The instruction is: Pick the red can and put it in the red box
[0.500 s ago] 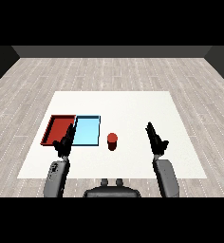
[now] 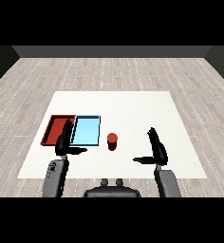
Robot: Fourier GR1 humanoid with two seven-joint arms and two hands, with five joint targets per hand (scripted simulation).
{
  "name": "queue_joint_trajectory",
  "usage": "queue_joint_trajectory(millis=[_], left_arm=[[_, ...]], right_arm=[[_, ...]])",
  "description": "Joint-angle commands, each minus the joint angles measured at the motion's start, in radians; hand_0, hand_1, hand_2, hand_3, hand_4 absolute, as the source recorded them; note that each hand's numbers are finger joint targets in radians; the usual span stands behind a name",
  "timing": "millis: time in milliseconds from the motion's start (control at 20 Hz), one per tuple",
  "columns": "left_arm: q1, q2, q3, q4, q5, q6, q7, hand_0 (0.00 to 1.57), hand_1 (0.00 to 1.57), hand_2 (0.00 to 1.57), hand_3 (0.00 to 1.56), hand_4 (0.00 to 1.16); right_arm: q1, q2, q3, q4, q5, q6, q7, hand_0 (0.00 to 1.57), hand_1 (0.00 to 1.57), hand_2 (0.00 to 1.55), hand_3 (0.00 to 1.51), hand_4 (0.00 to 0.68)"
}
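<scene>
Red can [image 2: 112,140] stands upright (beside the light blue tray [image 2: 86,130]), untouched between both hands, fingers straight.

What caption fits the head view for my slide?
Both open hands, left and right, hover while the red can stands beside the trays.

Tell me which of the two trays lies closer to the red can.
The light blue tray. It lies directly beside the red can, on the can's left in the view, while the red tray lies beyond it, farther left.

White table [image 2: 133,107] on grey plank floor [image 2: 114,71].
</scene>
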Motion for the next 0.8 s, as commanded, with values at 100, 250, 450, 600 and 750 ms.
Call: queue_joint_trajectory(millis=[100, 250, 450, 600, 750], left_arm=[[0.044, -0.012, 0.019, 0.002, 0.024, -0.05, -0.237, 0.0, 0.0, 0.0, 0.0, 0.0], [0.014, 0.013, 0.051, 0.012, 0.056, -0.082, -0.228, 0.0, 0.0, 0.0, 0.0, 0.0], [-0.008, 0.006, 0.065, 0.091, 0.055, -0.091, -0.275, 0.0, 0.0, 0.0, 0.0, 0.0], [0.024, -0.014, 0.05, 0.04, 0.055, -0.074, -0.244, 0.0, 0.0, 0.0, 0.0, 0.0], [0.048, -0.03, 0.026, 0.013, 0.028, -0.062, -0.282, 0.0, 0.0, 0.0, 0.0, 0.0]], right_arm=[[0.152, -0.008, 0.007, -0.055, -0.04, 0.08, -0.212, 0.0, 0.0, 0.0, 0.0, 0.0], [0.109, -0.029, -0.032, -0.026, -0.047, 0.096, -0.212, 0.0, 0.0, 0.0, 0.0, 0.0], [0.147, 0.009, 0.018, -0.073, -0.01, 0.072, -0.21, 0.0, 0.0, 0.0, 0.0, 0.0], [0.135, 0.026, 0.056, -0.101, 0.022, 0.052, -0.134, 0.0, 0.0, 0.0, 0.0, 0.0], [0.133, 0.023, 0.01, -0.019, -0.026, 0.087, -0.211, 0.0, 0.0, 0.0, 0.0, 0.0]])
